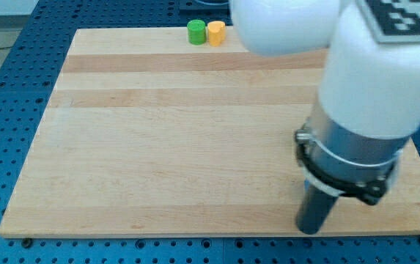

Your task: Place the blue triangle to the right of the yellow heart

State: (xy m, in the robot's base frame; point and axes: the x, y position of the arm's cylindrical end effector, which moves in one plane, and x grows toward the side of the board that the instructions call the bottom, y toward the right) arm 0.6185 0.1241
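- No words, brand names or numbers can be read anywhere.
- One sign shows: a black-and-white square-pattern marker (409,16) on the white arm (385,66), at the arm's upper right, cut off by the view's top edge.

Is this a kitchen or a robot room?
Probably a robot lab. A white robot arm hangs over a wooden board on a blue table with holes, with a green block and yellow block.

Bright, even room light falls from overhead. The wooden board (180,139) shows soft sheen, no harsh glare. The white arm (371,66) looms near, slightly blurred, casting faint shadow.
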